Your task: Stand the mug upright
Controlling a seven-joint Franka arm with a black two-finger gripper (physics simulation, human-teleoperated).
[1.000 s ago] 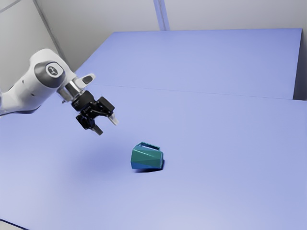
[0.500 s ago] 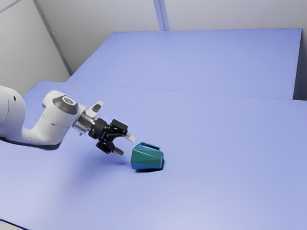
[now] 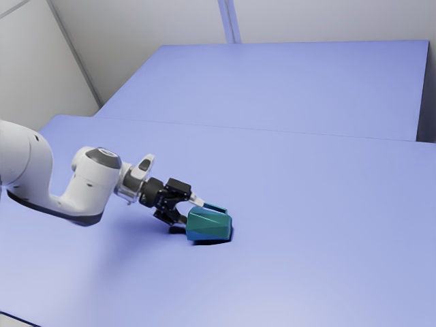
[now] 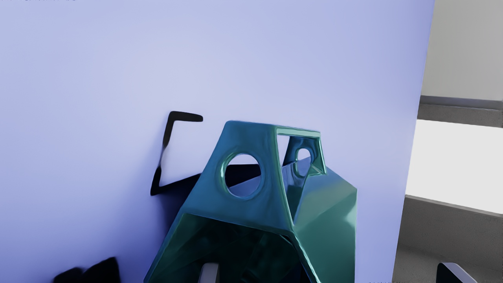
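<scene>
Mug (image 3: 210, 226), one, lies sideways by one spread claw (image 3: 190, 210).

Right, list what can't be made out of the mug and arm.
Depths of the mug: wrist view, lost in shadow.
Mug's underside: exterior view, hidden by its body.
Whether the gripper touches the mug: exterior view, too small.
Rest of its fingers: wrist view, cut by bottom edge.
Base of the arm: exterior view, past left edge.

Pale grey walls (image 3: 150, 34) stand behind the table (image 3: 327, 204) (lavender-blue, that one).
</scene>
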